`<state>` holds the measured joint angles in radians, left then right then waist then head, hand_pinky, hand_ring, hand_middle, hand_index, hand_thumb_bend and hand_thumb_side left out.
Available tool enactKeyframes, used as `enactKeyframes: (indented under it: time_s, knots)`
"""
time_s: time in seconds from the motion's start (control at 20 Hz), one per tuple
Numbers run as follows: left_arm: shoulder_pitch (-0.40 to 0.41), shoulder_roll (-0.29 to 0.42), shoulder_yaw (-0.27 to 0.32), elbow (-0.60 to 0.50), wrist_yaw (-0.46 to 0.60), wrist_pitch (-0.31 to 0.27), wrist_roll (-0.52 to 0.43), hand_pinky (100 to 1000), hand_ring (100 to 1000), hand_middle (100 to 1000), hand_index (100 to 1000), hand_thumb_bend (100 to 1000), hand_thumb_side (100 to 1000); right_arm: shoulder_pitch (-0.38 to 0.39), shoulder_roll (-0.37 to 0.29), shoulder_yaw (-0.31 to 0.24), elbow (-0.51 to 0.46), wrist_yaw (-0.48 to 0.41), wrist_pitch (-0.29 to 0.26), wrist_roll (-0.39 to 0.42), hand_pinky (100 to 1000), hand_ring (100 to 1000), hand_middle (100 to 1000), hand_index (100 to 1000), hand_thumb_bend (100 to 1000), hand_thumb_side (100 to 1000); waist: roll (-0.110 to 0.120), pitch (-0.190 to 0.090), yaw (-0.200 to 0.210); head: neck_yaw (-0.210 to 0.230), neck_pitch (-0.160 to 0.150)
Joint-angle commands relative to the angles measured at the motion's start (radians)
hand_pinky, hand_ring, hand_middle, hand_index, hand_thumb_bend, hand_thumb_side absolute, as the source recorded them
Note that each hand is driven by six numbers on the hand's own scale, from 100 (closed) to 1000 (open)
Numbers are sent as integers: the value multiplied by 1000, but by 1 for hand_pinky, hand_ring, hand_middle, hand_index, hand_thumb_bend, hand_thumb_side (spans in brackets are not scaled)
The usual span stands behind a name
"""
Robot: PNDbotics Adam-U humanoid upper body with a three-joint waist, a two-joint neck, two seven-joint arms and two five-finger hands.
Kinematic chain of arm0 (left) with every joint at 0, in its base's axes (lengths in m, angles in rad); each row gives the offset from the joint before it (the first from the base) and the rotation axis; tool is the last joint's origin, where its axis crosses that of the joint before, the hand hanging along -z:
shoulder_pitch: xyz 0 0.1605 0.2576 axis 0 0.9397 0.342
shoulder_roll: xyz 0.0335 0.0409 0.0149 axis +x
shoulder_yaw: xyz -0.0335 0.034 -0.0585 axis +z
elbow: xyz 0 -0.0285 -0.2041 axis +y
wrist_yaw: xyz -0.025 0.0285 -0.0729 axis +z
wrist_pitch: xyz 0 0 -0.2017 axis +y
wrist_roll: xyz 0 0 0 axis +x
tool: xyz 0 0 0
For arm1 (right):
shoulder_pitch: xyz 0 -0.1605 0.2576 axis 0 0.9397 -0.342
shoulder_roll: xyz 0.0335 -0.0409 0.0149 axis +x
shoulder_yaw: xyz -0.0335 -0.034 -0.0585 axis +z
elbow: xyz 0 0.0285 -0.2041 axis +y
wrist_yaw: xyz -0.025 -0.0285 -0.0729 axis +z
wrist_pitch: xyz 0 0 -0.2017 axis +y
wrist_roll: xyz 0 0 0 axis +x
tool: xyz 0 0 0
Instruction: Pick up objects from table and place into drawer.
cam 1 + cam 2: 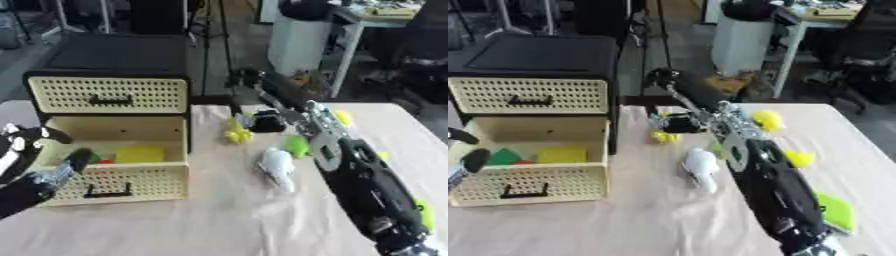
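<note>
Right hand [264, 121] reaches across the table [219, 220], dark fingers raised near the small yellow object [236, 132]; they have not closed on it. Left hand [31, 167] is raised at the lower left by the drawer [114, 187], fingers relaxed, holding nothing. Drawer stands pulled out, with yellow and green pieces inside. White object [278, 167] lies just beside the right forearm; more yellow-green pieces further right. Risk: the long forearm could sweep the white object aside on withdrawal; the small yellow piece may slip if pinched off-centre
</note>
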<state>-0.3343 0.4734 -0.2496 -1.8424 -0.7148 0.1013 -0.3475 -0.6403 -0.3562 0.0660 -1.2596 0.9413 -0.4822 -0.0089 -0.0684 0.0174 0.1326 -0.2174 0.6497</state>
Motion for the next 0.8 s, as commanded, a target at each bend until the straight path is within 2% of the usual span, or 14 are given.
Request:
enactKeyframes:
  time_s: [0.05,0.25,0.6,0.65,0.8]
  knots:
    - [3,64,-47,33,12,-37,-50,100,100,100,701,514,1000,25,-73,-25,-62,-54,28,-8,659,746,790,811,100,361,9,-13,-6,8,13]
    - [21,93,-86,68,5,-65,-120,100,100,100,668,534,1000,55,-89,-41,-78,-94,53,5,659,747,792,811,100,366,16,-14,-13,11,18]
    - [9,83,-90,91,-40,-83,-250,100,100,100,650,541,1000,63,-88,-48,-80,-111,63,11,657,746,792,811,100,369,19,-15,-17,13,23]
    - [9,84,-87,86,-40,-83,-269,100,100,100,557,555,1000,64,-88,-48,-79,-112,63,12,657,745,792,810,100,371,20,-15,-18,13,24]
    - [-15,74,-117,128,-63,-100,-322,100,100,100,524,558,1000,67,-85,-47,-74,-113,62,13,656,745,792,810,100,372,18,-11,-27,20,27]
